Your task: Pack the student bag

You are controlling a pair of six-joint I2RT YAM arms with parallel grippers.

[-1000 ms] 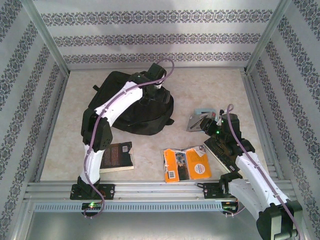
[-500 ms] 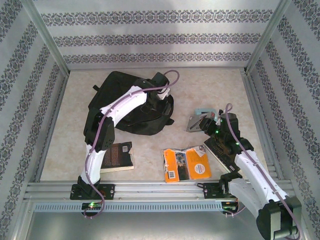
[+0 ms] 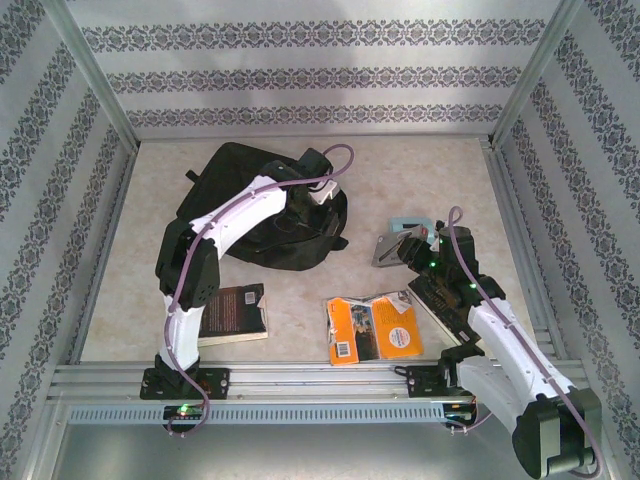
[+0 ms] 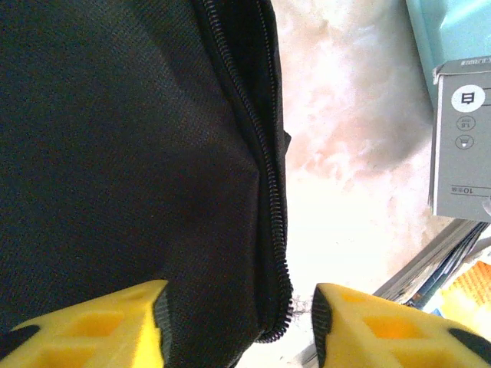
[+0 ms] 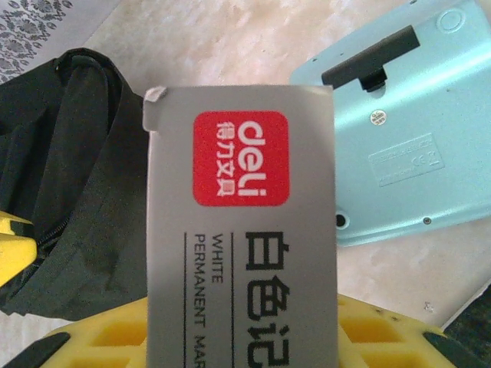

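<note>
Partly hidden beneath the left arm, the student bag (image 3: 225, 175) lies toward the far left of the surface (image 3: 420, 170). The left gripper (image 4: 238, 330) stands spread astride the bag's zipper edge, its fingers cut off by the frame. The right gripper (image 5: 242, 337) pinches a grey box (image 5: 242, 230) that covers its fingertips and part of a pale blue device (image 5: 406, 130).

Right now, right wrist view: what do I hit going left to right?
student bag → grey deli box → pale blue device, lying back side up
</note>
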